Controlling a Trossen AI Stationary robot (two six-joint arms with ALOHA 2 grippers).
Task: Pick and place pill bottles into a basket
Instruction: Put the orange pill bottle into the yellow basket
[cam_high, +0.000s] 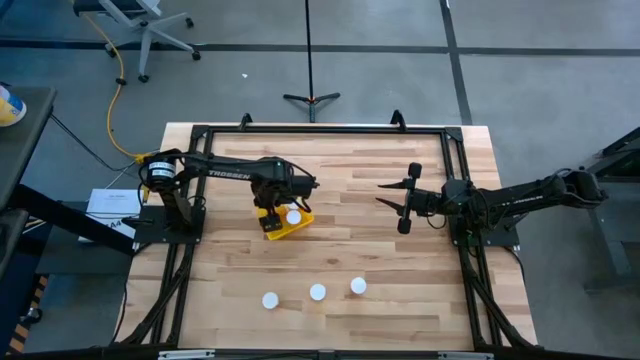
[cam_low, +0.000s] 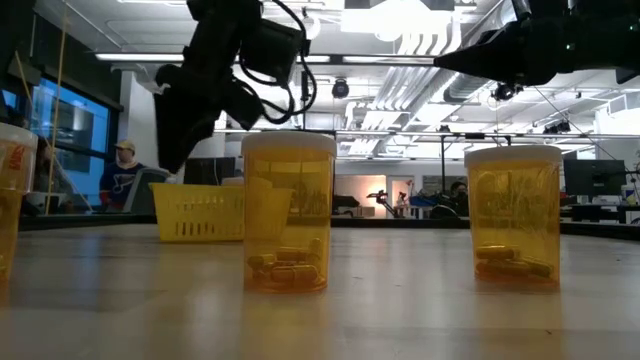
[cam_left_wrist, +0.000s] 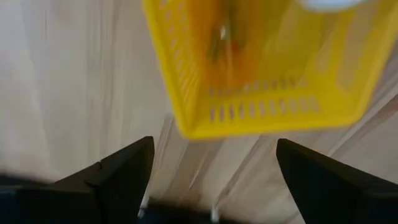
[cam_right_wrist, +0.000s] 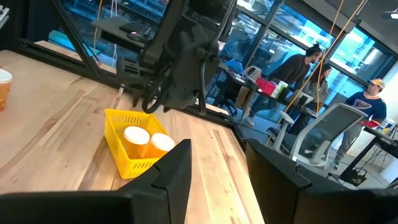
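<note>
While left gripper (cam_high: 285, 203) hangs wide open, empty, over yellow basket (cam_high: 272, 231), 3 pill bottles (cam_high: 317, 292) stand well apart toward the table's near edge; right gripper (cam_high: 385, 196) part-open, empty, similarly distant.

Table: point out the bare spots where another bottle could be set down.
Bare wood lies between the basket and the right gripper, and between the basket and the three pill bottles lined along the near side. It is crowded at the basket, where the left gripper hangs open.
</note>
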